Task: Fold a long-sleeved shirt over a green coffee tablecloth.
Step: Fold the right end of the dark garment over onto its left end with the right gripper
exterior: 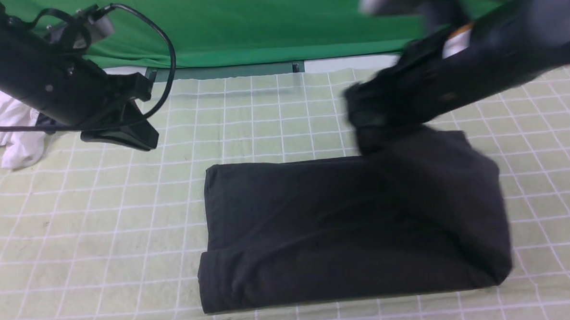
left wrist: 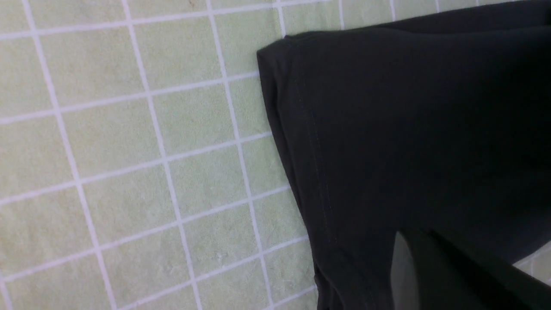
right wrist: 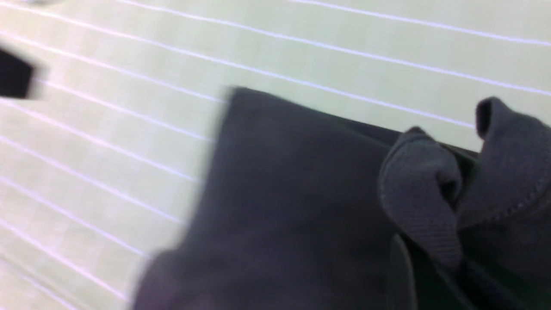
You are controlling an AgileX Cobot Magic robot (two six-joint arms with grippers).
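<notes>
The long-sleeved shirt lies as a black folded rectangle on the green coffee tablecloth, pale green with white grid lines. My right gripper, blurred with motion, is shut on the shirt's far right end and holds it raised above the rest. In the right wrist view, ribbed black fabric bunches at the right gripper over the shirt and tablecloth. My left gripper hangs shut and empty above the cloth, left of the shirt. The left wrist view shows the left gripper before the shirt's hemmed corner on the tablecloth.
A white garment is heaped at the far left edge. A deep green backdrop hangs behind the table's far edge. A cable loops over the left arm.
</notes>
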